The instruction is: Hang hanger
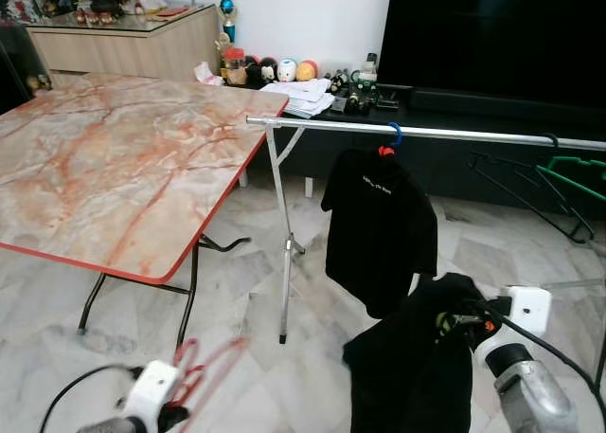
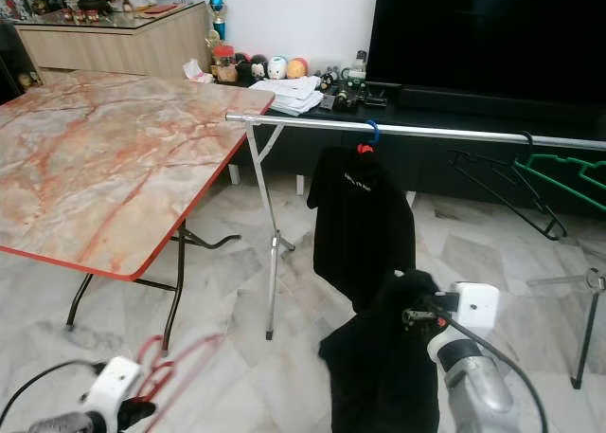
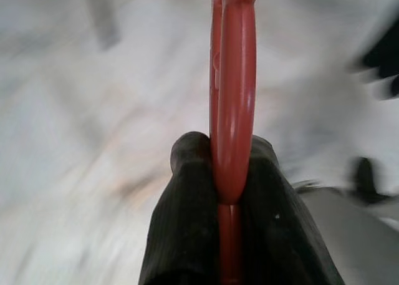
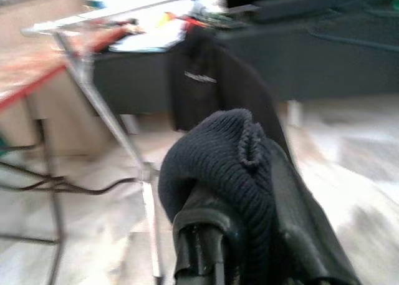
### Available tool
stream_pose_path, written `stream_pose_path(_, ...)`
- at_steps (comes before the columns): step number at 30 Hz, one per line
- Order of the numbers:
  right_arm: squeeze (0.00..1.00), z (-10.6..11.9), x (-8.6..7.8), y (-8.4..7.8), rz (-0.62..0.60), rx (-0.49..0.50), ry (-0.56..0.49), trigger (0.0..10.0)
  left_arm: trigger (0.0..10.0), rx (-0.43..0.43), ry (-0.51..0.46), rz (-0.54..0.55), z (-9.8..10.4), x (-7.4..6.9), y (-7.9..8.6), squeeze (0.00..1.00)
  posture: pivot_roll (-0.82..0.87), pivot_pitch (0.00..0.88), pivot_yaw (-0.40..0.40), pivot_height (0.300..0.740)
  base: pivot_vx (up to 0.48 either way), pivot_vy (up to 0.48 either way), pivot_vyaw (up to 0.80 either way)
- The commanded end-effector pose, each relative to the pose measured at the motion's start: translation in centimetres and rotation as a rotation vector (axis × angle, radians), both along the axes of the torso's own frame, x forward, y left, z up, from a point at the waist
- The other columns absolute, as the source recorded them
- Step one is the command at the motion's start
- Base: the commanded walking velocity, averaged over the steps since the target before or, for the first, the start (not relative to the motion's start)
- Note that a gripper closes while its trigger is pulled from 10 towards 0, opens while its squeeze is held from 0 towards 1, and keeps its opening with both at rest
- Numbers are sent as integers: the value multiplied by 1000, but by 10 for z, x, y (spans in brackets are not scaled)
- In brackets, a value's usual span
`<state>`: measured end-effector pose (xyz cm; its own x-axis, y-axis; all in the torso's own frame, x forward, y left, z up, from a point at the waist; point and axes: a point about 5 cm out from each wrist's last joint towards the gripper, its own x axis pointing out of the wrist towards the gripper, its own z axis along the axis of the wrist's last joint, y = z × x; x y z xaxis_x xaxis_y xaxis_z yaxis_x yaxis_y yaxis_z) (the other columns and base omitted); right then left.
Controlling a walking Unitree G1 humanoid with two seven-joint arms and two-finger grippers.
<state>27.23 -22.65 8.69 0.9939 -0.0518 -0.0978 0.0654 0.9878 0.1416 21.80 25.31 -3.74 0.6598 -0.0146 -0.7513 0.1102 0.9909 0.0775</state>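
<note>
Pinched between the left gripper's (image 3: 232, 191) fingers sits a red hanger (image 3: 234, 98); right gripper (image 4: 215, 235) is clamped on dark clothing (image 1: 417, 376), rail (image 1: 426, 130) beyond.

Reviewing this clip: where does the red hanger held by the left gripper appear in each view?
Left eye: red hanger, blurred, bottom left above the left gripper.
Right eye: bottom left.
Left wrist: upright between the fingers, centre.
Right wrist: cannot make it out.
Shared landmark: clothes rail.
</note>
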Motion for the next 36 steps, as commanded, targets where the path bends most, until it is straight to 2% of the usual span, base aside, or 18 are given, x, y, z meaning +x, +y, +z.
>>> stream_pose_path(1,0,7,-3,-7,-102,-45,-9,0,10000,32,5,63,-4,-4,5,0,-11,0,61,740,0,0,0)
stream_pose_path(2,0,8,-6,-2,-193,-43,-10,0,10000,35,38,117,-14,-15,4,0,-24,0,72,740,0,0,0)
stream_pose_path(3,0,9,-8,0,-228,-42,-12,0,10000,43,58,133,-19,-22,4,0,-24,0,72,740,0,0,0)
stream_pose_path(5,0,10,-11,12,-256,-64,-20,0,10000,15,104,196,-30,-38,2,0,-39,0,80,740,0,0,0)
stream_pose_path(6,0,9,-12,14,-252,-61,-17,0,10000,11,110,209,-32,-41,2,0,-40,0,81,740,0,0,0)
stream_pose_path(7,0,8,-12,20,-238,-47,-10,1843,10000,13,118,221,-34,-45,2,0,-40,0,82,740,0,0,0)
stream_pose_path(8,0,7,-12,23,-229,-43,-5,9882,10000,16,129,228,-36,-48,1,0,-40,0,82,740,0,0,0)
stream_pose_path(9,0,5,-12,29,-223,-30,5,10000,10000,24,156,241,-41,-55,0,0,-39,0,83,740,0,0,0)
stream_pose_path(11,0,5,-11,32,-221,-22,10,10000,10000,28,178,248,-43,-61,-1,0,-37,0,80,740,0,0,0)
stream_pose_path(14,0,7,-8,35,-223,-58,11,10000,10000,8,201,234,-48,-69,-3,0,-27,0,71,740,0,0,0)
stream_pose_path(18,0,9,-5,37,-222,-76,14,10000,10000,23,217,261,-49,-74,2,0,-12,0,60,740,0,73,0)
stream_pose_path(24,0,14,2,42,-190,-107,-1,10000,10000,29,217,316,-45,-78,18,0,5,0,55,740,0,480,0)
stream_pose_path(28,0,17,5,45,-207,-92,-11,10000,10000,48,251,315,-47,-89,25,0,-4,0,61,740,0,480,0)
stream_pose_path(36,0,23,10,45,-202,-110,-32,10000,10000,40,269,301,-50,-93,19,0,-1,0,60,740,0,476,0)
